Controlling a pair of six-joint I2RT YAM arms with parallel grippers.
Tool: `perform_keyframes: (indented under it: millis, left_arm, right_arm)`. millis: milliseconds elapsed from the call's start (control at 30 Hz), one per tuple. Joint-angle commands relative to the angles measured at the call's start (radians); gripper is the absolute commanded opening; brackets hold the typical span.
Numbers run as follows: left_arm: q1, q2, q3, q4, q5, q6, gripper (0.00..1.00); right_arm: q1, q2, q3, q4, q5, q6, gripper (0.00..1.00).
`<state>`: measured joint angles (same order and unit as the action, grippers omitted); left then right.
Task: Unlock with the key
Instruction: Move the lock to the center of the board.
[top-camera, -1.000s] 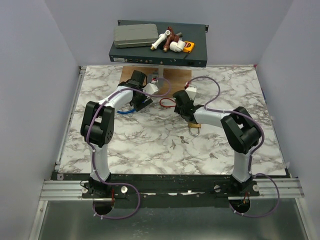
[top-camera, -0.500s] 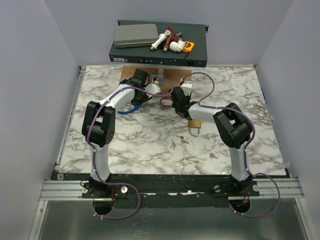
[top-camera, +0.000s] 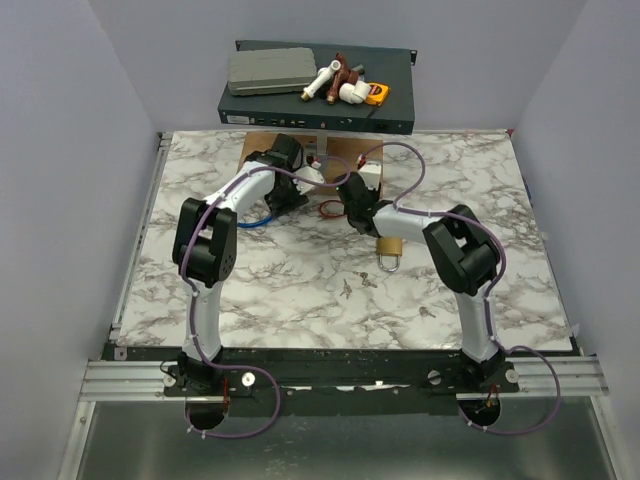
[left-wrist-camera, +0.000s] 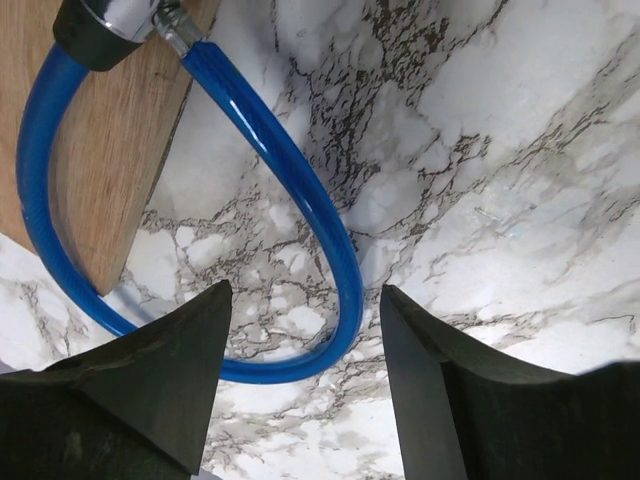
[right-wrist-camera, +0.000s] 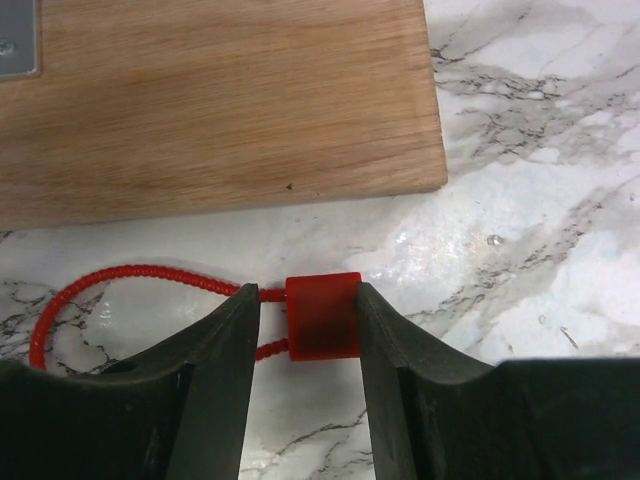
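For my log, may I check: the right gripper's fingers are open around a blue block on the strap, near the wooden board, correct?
Not quite: the block is red, not blue. The right wrist view shows the right gripper open around the red block on the strap, near the wooden board.

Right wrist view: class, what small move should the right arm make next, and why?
Probably a small shift to center on the clasp. The right fingers are open around the red clasp, its loop flat on the marble table. Centering on it should let the fingers close on both sides.
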<state>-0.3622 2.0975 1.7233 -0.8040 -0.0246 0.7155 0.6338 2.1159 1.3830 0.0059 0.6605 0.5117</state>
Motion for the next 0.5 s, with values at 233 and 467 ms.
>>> perform_keyframes:
  millis: [233,467]
  left_arm:
    - [-0.019,-0.057,-0.098,-0.055,0.157,0.025,0.56]
    - [-0.018,-0.117,-0.13,-0.103,0.242,-0.033,0.55]
  right_arm:
    - [0.019,-0.137,-0.256,-0.176,-0.08,0.09,0.4]
    - [0.079,-0.279,-0.334,-0.289,-0.082,0.143,0.39]
